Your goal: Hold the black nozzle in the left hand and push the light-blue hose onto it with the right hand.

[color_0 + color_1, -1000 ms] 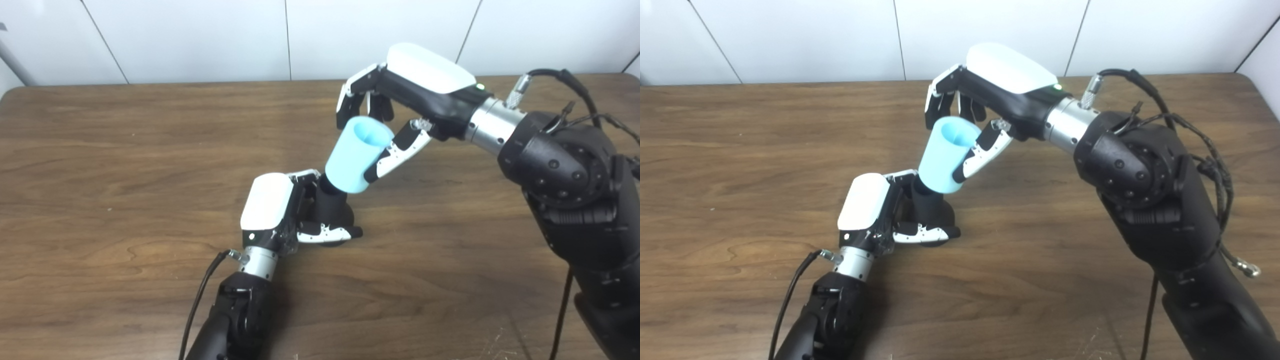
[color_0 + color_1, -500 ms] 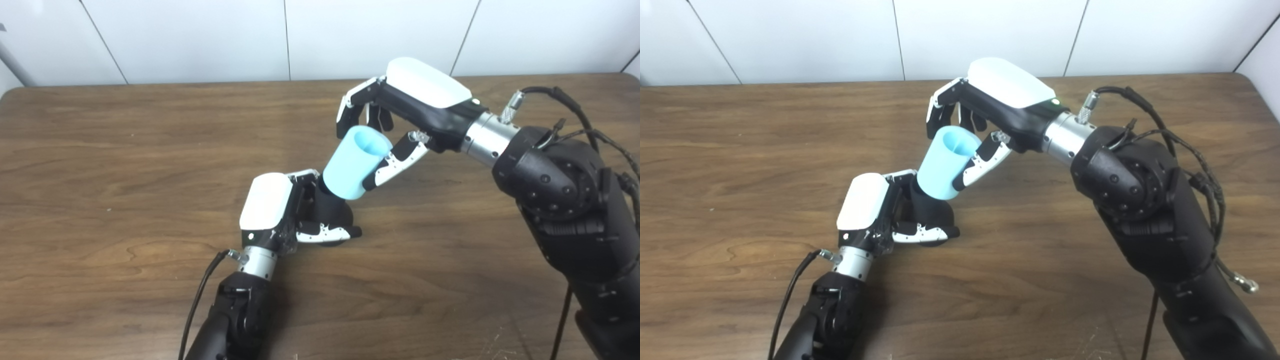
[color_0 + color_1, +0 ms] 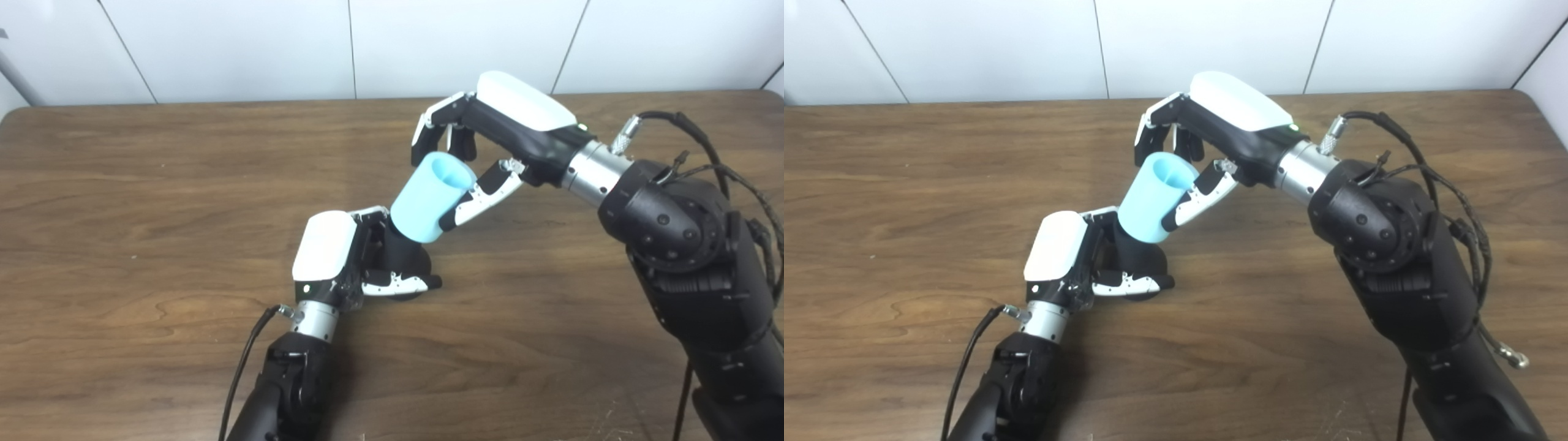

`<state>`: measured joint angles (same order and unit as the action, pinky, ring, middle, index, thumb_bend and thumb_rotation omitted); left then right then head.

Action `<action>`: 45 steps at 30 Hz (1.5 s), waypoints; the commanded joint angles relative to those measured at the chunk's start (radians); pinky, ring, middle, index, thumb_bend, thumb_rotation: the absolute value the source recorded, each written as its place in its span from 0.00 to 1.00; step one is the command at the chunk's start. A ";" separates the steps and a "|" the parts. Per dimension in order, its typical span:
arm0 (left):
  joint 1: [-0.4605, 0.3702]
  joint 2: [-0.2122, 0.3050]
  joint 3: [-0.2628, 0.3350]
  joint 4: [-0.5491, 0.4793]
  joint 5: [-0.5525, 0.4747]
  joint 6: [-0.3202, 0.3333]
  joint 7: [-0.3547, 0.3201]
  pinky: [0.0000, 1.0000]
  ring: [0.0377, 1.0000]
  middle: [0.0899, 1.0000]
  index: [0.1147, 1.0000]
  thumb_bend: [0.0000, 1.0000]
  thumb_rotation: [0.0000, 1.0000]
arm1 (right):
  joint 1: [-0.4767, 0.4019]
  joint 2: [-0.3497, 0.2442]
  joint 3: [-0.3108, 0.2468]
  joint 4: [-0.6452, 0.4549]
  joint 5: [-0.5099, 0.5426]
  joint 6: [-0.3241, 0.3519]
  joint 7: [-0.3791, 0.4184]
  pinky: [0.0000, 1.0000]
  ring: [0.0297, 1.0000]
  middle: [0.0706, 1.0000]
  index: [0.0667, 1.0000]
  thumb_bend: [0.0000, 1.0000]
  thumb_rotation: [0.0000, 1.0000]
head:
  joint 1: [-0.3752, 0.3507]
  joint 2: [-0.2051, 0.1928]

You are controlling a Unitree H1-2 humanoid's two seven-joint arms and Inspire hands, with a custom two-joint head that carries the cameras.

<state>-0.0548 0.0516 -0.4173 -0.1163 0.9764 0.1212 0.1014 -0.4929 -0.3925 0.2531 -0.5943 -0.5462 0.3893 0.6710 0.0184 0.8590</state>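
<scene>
Right hand (image 3: 484,144), gripping the hose (image 3: 432,197), has slid it toward 7 o'clock, further over the nozzle (image 3: 401,257) clamped by left hand (image 3: 343,257); push nearly seated.

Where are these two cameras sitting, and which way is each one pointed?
Left eye view: on the robot's head, looking down at the wooden table; both arms rise from the bottom edge, left hand around the black nozzle.
Right eye view: beside it on the head, slightly to the right, facing the same way; the right hand holds the light-blue hose, and the table's right corner shows.
Shared: the same scene, with the hose's lower end over the nozzle's top.
</scene>
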 commanded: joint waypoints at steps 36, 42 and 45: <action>0.008 -0.010 -0.018 0.030 0.011 0.033 -0.020 0.58 0.53 0.37 0.44 0.52 0.00 | -0.044 -0.003 0.053 -0.016 -0.008 -0.067 0.007 0.31 0.34 0.48 0.47 0.51 0.00 | 0.008 0.014; 0.008 -0.007 -0.022 0.029 0.015 0.035 -0.018 0.57 0.53 0.37 0.44 0.52 0.00 | -0.079 -0.022 0.094 -0.033 -0.031 -0.028 0.076 0.28 0.33 0.46 0.50 0.51 0.00 | 0.008 0.017; 0.009 -0.006 -0.024 0.028 0.017 0.038 -0.021 0.58 0.53 0.36 0.44 0.52 0.00 | -0.096 -0.028 0.109 -0.039 -0.051 -0.013 0.111 0.29 0.34 0.47 0.49 0.51 0.00 | 0.007 0.022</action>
<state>-0.0563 0.0413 -0.4304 -0.1093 0.9788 0.1367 0.1100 -0.5569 -0.4017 0.3546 -0.6070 -0.5955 0.3723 0.7495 0.0246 0.8805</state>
